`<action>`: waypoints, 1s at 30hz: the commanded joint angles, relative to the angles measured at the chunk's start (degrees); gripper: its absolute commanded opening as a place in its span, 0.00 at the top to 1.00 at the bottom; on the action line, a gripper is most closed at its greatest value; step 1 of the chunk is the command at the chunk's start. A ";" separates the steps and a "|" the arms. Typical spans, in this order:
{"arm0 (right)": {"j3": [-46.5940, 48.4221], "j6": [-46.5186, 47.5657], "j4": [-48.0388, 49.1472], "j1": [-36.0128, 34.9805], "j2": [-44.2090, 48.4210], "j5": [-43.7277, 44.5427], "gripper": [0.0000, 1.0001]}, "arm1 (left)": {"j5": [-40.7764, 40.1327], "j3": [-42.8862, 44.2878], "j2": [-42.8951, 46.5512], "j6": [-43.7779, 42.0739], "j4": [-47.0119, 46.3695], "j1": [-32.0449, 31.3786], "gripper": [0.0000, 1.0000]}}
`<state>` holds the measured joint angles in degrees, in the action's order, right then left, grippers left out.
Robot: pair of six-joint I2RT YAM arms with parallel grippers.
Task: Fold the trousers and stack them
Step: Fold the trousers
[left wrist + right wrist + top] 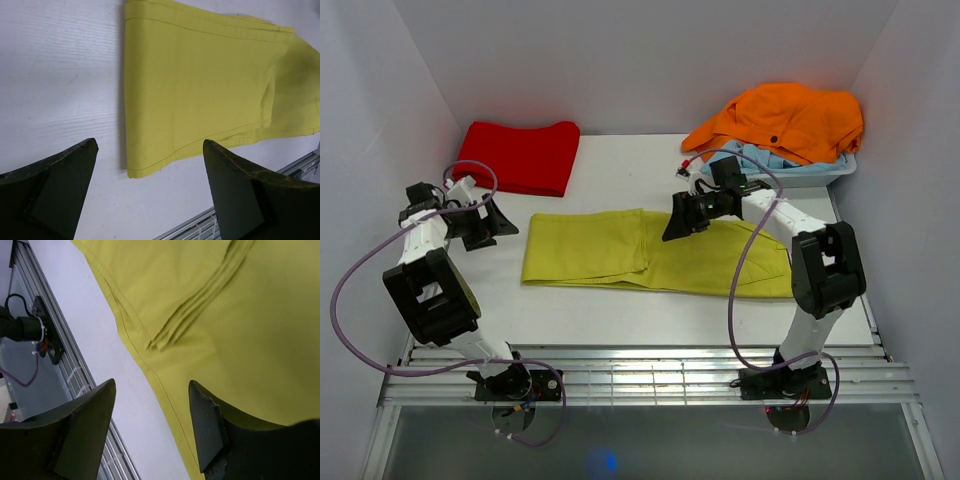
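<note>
Chartreuse cloth runs left to right across the middle of the table [580, 312] in the top view. The trousers [620, 255] lie flat, with their long axis parallel to the near edge and their left part doubled over. The left gripper [490, 225] hovers just off the left short end, clear of the fabric. The right gripper [682, 222] hangs over the far long edge near the middle. A red folded cloth [520, 157] sits back left, and an orange garment [780, 118] tops a bin [825, 172] back right. From the left wrist, the jaws stand wide with nothing between them; bare table lies under the left finger, and the folded end of the trousers is straight ahead, stretching away from the claw. From the right wrist, the jaws are parted and empty, directly above the fabric, with a ridge of layered edges just ahead. The left arm looks nearer the end that the next fold would carry rightward along that axis.
</note>
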<state>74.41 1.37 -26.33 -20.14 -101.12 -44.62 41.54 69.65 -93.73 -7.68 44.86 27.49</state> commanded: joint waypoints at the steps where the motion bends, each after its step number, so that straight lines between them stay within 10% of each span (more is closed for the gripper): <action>1: 1.26 -16.65 15.94 -5.15 -5.04 0.14 0.34 | 3.11 -1.53 -1.18 -2.42 0.84 1.87 0.02; 15: -1.90 -26.23 27.62 -10.62 -15.16 4.10 0.32 | 3.55 -6.54 -3.91 -1.73 -4.16 2.84 0.02; 30: -3.83 -25.10 18.68 -11.85 -12.70 15.33 0.29 | 3.90 -7.33 -5.67 0.65 -7.16 2.84 0.02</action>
<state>72.18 -24.88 -3.31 -31.64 -116.20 -34.81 43.35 62.92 -100.07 -7.05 38.89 30.26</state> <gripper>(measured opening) 0.704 0.975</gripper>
